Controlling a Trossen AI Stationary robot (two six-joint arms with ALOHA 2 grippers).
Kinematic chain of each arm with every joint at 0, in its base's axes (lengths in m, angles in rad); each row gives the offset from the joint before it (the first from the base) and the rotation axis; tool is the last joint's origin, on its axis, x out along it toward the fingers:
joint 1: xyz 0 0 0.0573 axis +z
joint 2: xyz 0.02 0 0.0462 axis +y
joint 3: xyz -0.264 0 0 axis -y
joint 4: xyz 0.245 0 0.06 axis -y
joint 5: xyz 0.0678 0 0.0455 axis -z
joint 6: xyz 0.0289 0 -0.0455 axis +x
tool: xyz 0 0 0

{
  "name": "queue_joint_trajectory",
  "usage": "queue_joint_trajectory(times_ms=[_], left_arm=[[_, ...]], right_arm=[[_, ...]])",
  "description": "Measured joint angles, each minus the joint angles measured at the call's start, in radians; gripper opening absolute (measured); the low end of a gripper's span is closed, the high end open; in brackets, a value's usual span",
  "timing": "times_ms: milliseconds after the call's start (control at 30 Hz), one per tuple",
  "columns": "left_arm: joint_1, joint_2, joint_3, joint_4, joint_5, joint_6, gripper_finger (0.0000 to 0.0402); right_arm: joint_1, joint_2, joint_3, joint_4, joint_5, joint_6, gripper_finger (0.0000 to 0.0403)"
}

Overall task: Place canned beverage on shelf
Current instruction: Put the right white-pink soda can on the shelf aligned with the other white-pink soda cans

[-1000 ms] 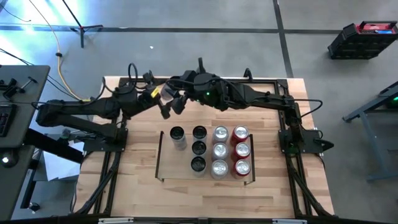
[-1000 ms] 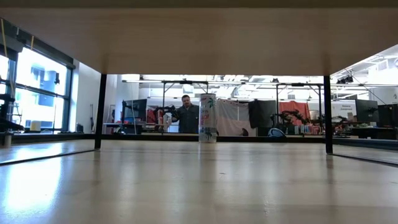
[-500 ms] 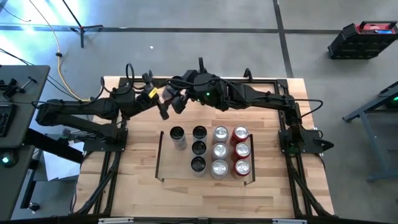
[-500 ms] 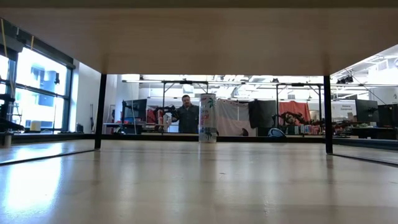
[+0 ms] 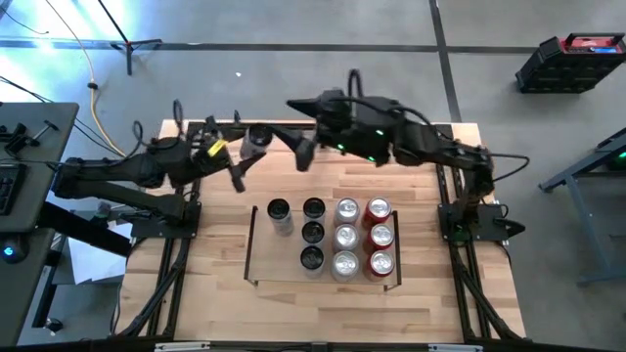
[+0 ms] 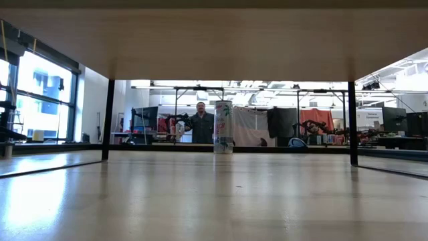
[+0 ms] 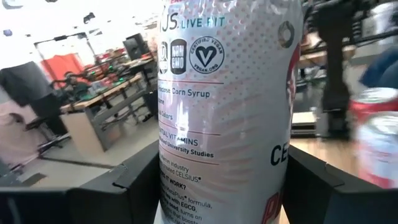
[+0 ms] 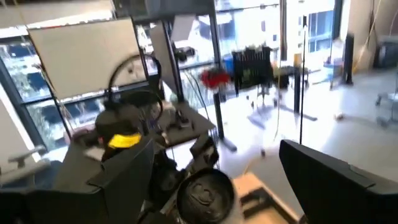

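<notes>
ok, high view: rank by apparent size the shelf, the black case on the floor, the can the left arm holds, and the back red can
1. shelf
2. black case
3. held can and back red can: these look about alike. The held can is raised nearer the camera, so I won't rank the two.

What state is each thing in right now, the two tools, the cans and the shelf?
left tool: shut on the held can
held can: gripped, outside the shelf
right tool: open, empty
shelf: partly filled, two places free on the left arm's side
shelf cans: ten, upright
</notes>
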Motion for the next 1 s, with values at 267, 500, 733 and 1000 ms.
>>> queue_joint_trajectory(times_ms=[267, 500, 733, 1000], left_arm=[[-0.193, -0.114, 0.063, -0.035, -0.019, -0.185, 0.024], [-0.449, -0.116, 0.064, -0.034, 0.067, -0.282, 0.024], [-0.71, 0.014, 0.064, -0.002, -0.034, -0.333, 0.0241], [-0.957, 0.259, 0.064, 0.24, -0.493, -0.211, 0.0243]], right_arm=[[0.162, -0.084, -0.001, -0.105, 0.251, -0.119, 0.0332], [0.316, -0.086, -0.003, -0.321, 0.429, -0.05, 0.0331], [0.455, -0.086, -0.003, -0.467, 0.541, 0.089, 0.0331], [0.592, -0.082, -0.003, -0.616, 0.697, 0.286, 0.0331]])
